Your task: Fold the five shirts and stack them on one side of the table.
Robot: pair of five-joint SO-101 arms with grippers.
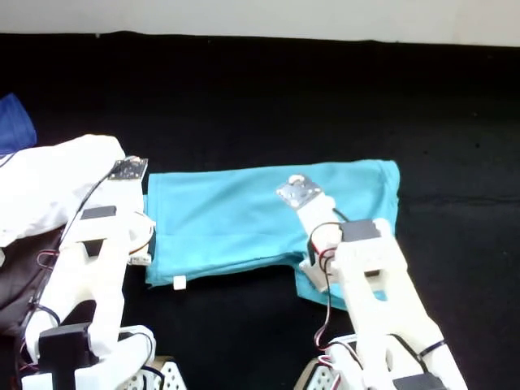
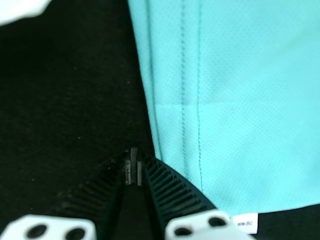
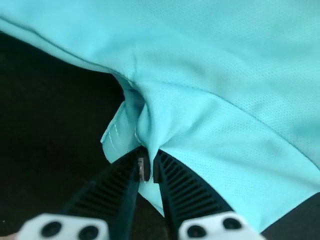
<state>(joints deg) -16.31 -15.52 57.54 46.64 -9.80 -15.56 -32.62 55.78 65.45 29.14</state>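
Black tabletop (image 1: 244, 89) with a turquoise shirt (image 1: 236, 215) lying partly folded at its middle. A white garment (image 1: 49, 183) is heaped beside the left arm. The right gripper (image 3: 146, 167) pinches a bunched fold of the turquoise shirt. The left gripper (image 2: 134, 167) is clenched empty, just beside its hem.

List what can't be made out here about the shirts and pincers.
- High view: blue cloth is cut off by the left edge.
- High view: white pile runs off the same edge, so its shirt count is unclear.
- High view: the right arm covers the turquoise shirt's near corner.
- Left wrist view: left pincer is shut beside the hem; grip unclear.
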